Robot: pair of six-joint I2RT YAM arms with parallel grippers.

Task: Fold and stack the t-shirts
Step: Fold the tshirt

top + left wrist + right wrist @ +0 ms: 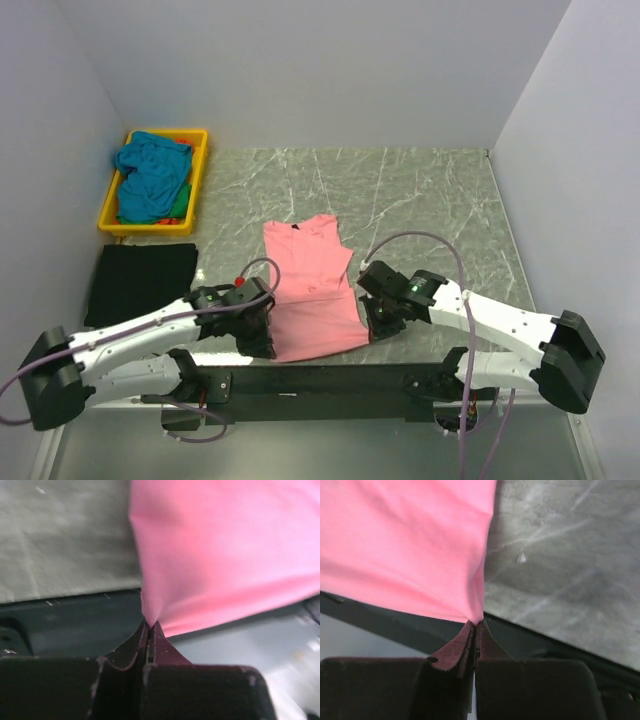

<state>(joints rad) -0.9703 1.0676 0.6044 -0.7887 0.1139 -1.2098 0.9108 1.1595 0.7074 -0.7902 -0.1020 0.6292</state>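
A salmon pink t-shirt (310,290) lies lengthwise on the marble table, sleeves folded in, its hem at the near edge. My left gripper (262,340) is shut on the hem's left corner; in the left wrist view the pink cloth (220,555) is pinched at the fingertips (150,625). My right gripper (375,328) is shut on the hem's right corner; the pink cloth (405,545) bunches into its tips (477,625). A teal blue t-shirt (150,175) lies crumpled in the yellow tray (200,160), with bits of green and orange-red cloth under it.
A black mat (140,280) lies on the table at the left, in front of the tray. The black bar of the arm mount (320,380) runs along the near edge. White walls close in the left, back and right sides.
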